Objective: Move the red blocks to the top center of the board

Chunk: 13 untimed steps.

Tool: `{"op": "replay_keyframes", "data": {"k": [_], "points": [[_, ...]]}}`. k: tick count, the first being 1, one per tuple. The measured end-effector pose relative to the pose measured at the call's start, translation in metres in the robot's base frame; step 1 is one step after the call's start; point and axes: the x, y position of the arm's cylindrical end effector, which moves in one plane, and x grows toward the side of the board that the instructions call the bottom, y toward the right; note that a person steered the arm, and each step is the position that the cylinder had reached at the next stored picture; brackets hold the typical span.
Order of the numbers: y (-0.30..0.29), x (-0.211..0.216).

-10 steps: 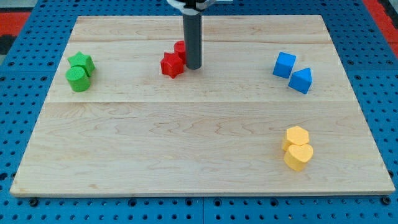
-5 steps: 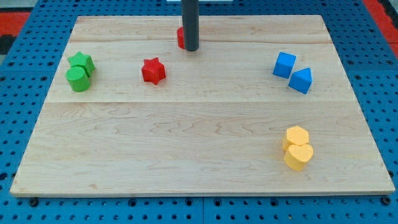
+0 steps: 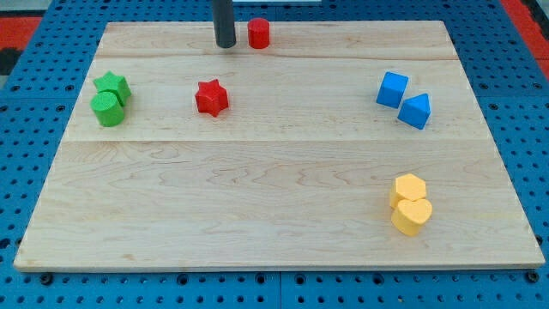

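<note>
A red cylinder block (image 3: 259,33) stands near the board's top edge, about at its centre. A red star block (image 3: 211,97) lies lower and to the left, apart from it. My tip (image 3: 226,45) rests on the board just left of the red cylinder, with a small gap between them, and well above the red star.
A green star (image 3: 113,84) and a green cylinder (image 3: 107,108) touch at the view's left. A blue cube (image 3: 392,89) and a blue triangular block (image 3: 416,111) sit at the right. Two yellow blocks (image 3: 411,205) sit at the lower right. The wooden board (image 3: 274,197) ends near the view's edges.
My tip moved up and then left, from beside the two red blocks to the top edge. The red cylinder went up to the top centre. The red star slid left and down.
</note>
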Motion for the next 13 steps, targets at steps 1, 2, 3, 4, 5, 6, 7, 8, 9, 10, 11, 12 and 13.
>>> {"op": "replay_keyframes", "data": {"k": [1,2,3,4,5,6,7,8,9,10,11,12,13], "points": [[0.063,0.077],[0.059,0.153],[0.0,0.164],[-0.045,0.143],[-0.045,0.143],[-0.031,0.129],[0.0,0.109],[0.019,0.097],[0.005,0.071],[-0.006,0.045],[-0.034,0.02],[-0.028,0.003],[-0.015,-0.013]]}}
